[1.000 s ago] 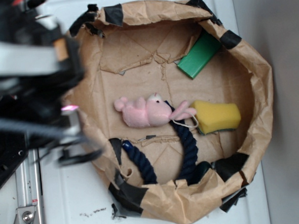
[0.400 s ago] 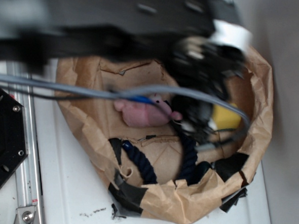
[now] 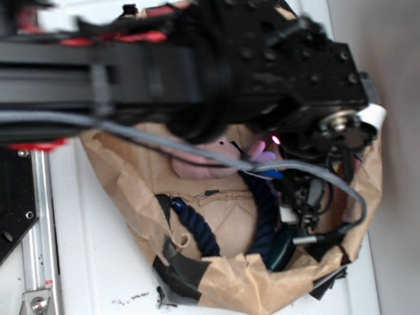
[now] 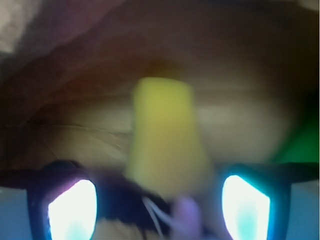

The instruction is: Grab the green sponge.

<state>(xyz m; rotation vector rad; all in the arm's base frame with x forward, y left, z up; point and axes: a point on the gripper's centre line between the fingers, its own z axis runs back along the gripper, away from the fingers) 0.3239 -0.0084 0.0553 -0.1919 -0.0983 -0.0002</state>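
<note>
Blurred wrist view: open gripper (image 4: pixel 159 200), its fingers (image 4: pixel 72 207) spread either side of the yellow green sponge (image 4: pixel 165 135) lying in a paper bag (image 3: pixel 225 288)

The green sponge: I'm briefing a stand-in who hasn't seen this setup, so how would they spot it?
Look inside the crumpled brown paper bag. In the wrist view the green sponge is the blurred yellow block ahead, between the open gripper fingers. It is yellow and thick, unlike the bright green block at far right.
</note>
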